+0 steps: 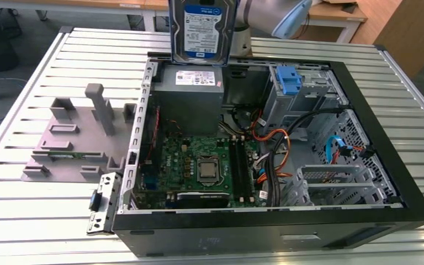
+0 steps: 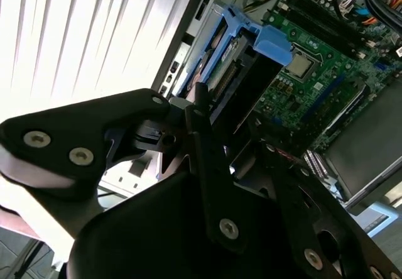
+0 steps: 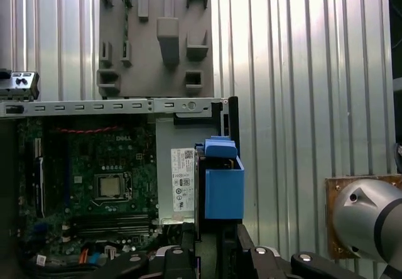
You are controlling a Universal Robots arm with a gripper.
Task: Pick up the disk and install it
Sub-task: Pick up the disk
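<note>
While clamped in the gripper [image 3: 213,244], the disk [image 1: 201,30] hangs upright over the open computer case [image 1: 271,234].
Exterior view: the hard drive stands on edge, label toward the camera, above the grey power supply [image 1: 190,91] at the far side of the case. In both wrist views the black fingers [image 2: 210,159] are closed against its two flat faces, with the blue carrier rail [image 3: 224,188] at the free end. The motherboard [image 1: 201,165] lies below. A bare blue bracket [image 1: 289,80] sits in the drive cage toward the exterior view's right. A grey fixture plate [image 1: 79,132] rests on the slatted table [image 1: 20,215] beside the case, on the exterior view's left.
</note>
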